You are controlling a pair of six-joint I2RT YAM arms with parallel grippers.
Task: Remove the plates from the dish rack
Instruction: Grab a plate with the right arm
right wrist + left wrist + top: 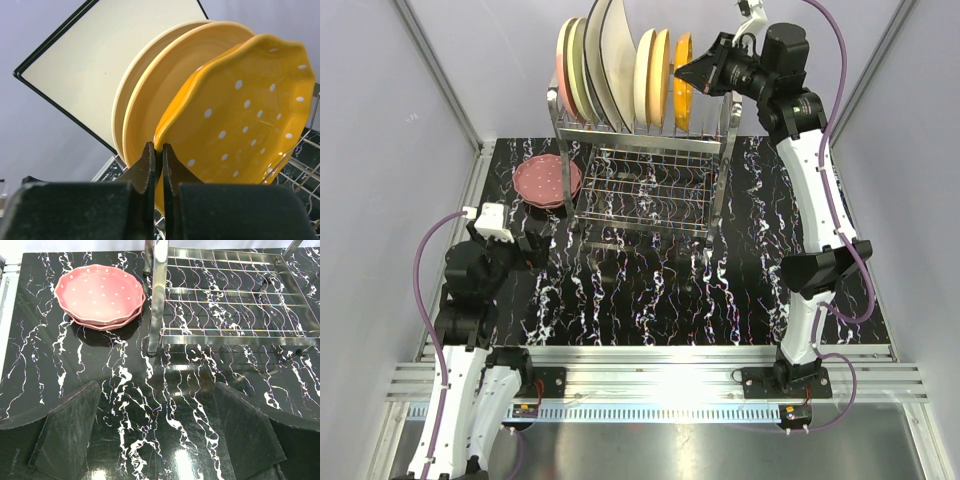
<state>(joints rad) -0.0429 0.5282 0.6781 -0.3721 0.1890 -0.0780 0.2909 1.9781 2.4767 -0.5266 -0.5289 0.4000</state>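
The chrome dish rack [645, 180] stands at the back of the table with several plates upright on its top tier. My right gripper [682, 72] is shut on the rim of the orange white-dotted plate [240, 115] at the row's right end [683, 95]. Beside it stand two cream-yellow round plates [165, 85], a large cream square plate [100, 60] and a pink-and-cream plate [568, 70]. Two stacked speckled pink plates [100, 294] [547, 180] lie flat on the table left of the rack. My left gripper [160, 440] is open and empty, well above the table in front of them.
The rack's steel post [159, 295] and lower wire shelf [235, 295] are just ahead of my left gripper. The black marbled table [650, 290] is bounded by white walls and a metal rail at the near edge [650, 372].
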